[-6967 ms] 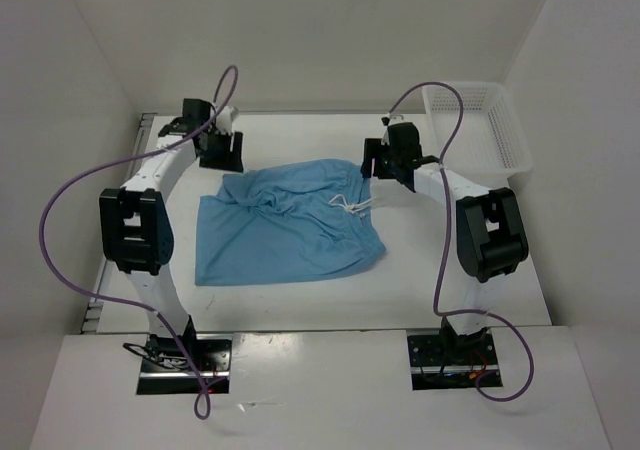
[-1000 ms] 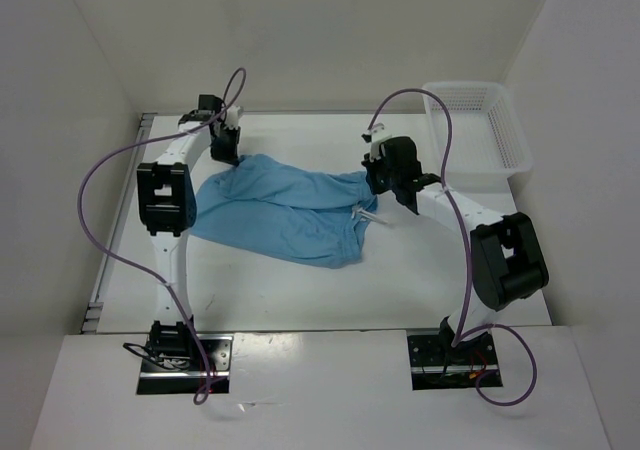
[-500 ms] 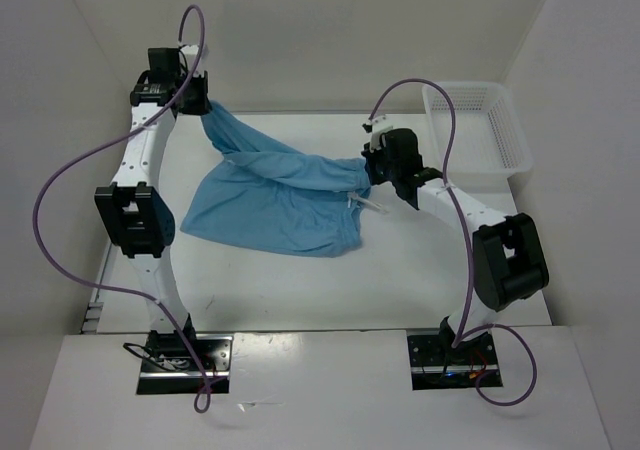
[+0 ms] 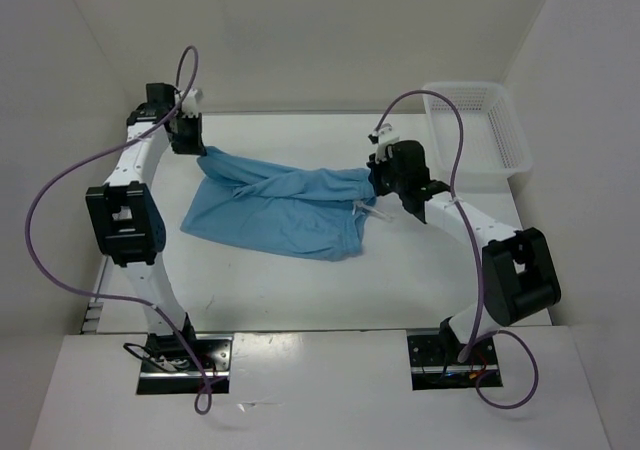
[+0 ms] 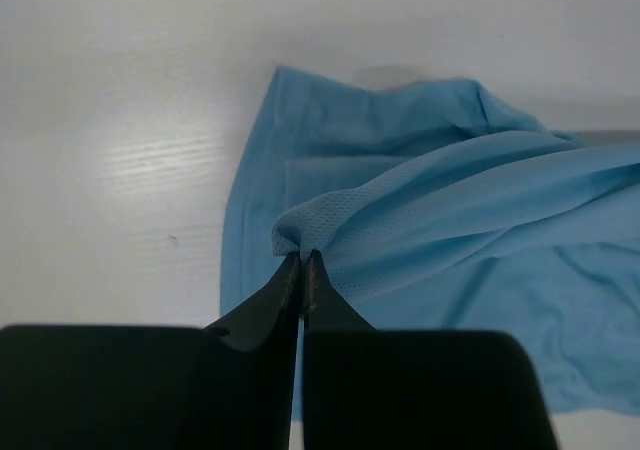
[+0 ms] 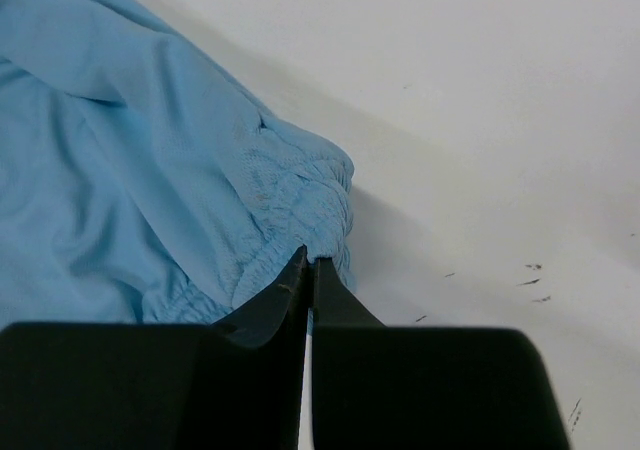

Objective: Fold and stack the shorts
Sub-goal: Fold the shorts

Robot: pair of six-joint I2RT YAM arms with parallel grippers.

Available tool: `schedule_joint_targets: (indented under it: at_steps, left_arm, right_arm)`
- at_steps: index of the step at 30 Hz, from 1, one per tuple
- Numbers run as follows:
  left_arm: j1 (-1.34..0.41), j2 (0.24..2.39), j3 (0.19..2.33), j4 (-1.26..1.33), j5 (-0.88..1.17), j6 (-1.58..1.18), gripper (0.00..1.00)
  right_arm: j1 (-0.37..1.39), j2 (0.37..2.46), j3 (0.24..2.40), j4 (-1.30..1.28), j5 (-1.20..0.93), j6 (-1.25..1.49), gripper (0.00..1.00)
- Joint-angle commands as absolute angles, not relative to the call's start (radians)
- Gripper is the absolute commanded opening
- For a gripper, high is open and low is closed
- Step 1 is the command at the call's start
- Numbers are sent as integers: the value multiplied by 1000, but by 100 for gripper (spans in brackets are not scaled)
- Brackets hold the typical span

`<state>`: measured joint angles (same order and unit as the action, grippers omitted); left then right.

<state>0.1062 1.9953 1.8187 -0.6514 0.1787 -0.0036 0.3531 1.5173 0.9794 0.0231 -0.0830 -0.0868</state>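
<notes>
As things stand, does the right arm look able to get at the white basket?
Probably, for reach: only table lies between the right arm's fingers and the basket. But they are shut on the shorts.

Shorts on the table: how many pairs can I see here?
1. The blue shorts stretch across the middle of the table, their left end pinched by the left hand and their waistband by the right hand. No second pair is visible.
</notes>
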Motion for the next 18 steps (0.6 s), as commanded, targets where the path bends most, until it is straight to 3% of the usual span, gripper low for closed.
schedule_joint_targets:
  at_steps: [1, 3, 6, 13, 18]
  left_arm:
    - [163, 1822, 1798, -661, 423, 0, 0]
    - [135, 1813, 1738, -670, 442, 0, 0]
    - [101, 1813, 1666, -614, 281, 0, 0]
    - [100, 2041, 2061, -624, 224, 0, 0]
    - [64, 2215, 2224, -637, 141, 0, 10]
  right_arm:
    - [360, 1445, 946, 94, -87, -89, 0]
    - [370, 1445, 933, 104, -87, -89, 0]
    - [370, 1515, 966, 104, -78, -89, 0]
    - [370, 1618, 1161, 116, -72, -44, 0]
    - [379, 1585, 1085, 117, -118, -64, 0]
